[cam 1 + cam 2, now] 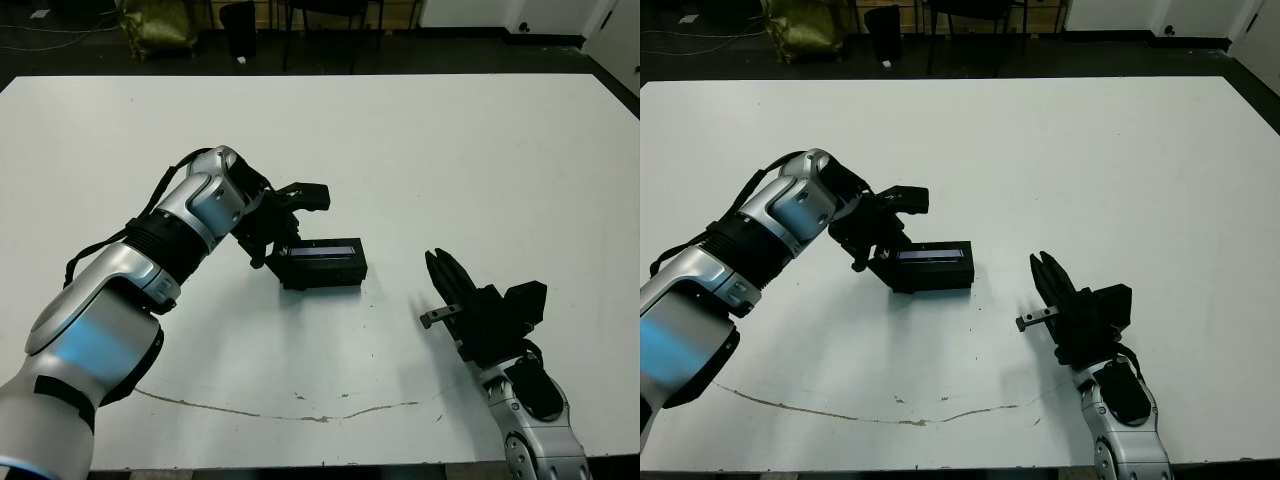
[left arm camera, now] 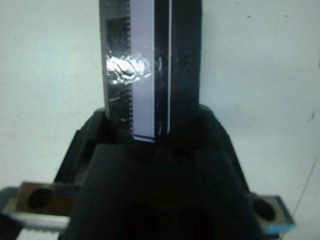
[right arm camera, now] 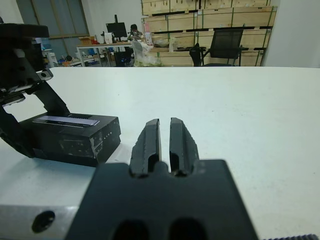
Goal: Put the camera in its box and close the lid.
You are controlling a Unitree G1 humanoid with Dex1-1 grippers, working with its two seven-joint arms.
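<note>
from my station i see a white table point(image 1: 420, 140) with a thin, wavy dark mark near its front edge. beyond the far edge is a dark floor point(image 1: 80, 60), an olive bag point(image 1: 155, 25) and black chair legs point(image 1: 330, 20). the right wrist view shows stacked wooden crates point(image 3: 210, 20), a black office chair point(image 3: 225, 47), a cluttered desk point(image 3: 100, 47) and large windows point(image 3: 55, 17).

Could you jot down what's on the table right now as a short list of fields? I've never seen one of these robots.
Table: white table, a thin crack line near the front edge
Lid: black, grey stripe on top, sitting on the box
Camera: not visible
Left pincer: at the box's end; grip unclear
Right pincer: shut, empty, apart from the box
</note>
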